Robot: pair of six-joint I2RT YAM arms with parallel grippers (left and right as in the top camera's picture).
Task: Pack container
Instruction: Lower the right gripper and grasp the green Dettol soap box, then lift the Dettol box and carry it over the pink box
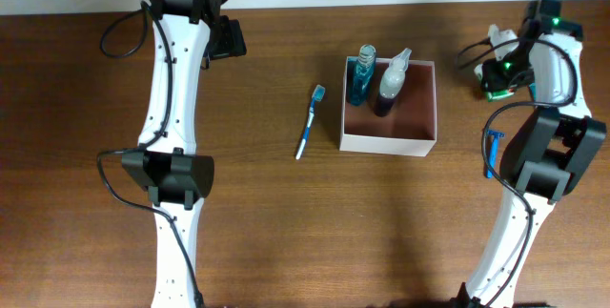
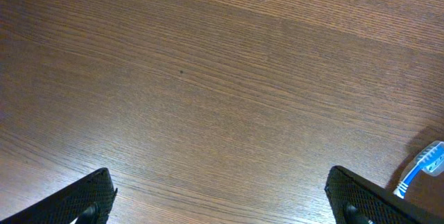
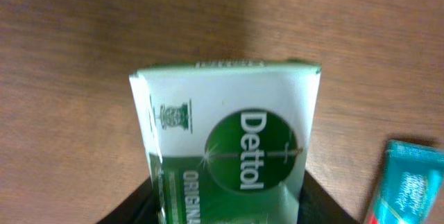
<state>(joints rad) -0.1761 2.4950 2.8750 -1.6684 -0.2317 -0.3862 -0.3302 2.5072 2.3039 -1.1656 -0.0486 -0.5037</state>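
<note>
Wood desk: container at 2 o'clock. Your L hand hangs released, wide. R hand grips Dettol box.

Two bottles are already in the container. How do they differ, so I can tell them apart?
The blue bottle is see-through blue with a blue cap; the spray bottle is dark-bodied with a white nozzle top. The blue bottle sits by the left wall of the container; the spray bottle is beside it, nearer the middle. Both lie toward the far side of the pink interior, close together.
</note>
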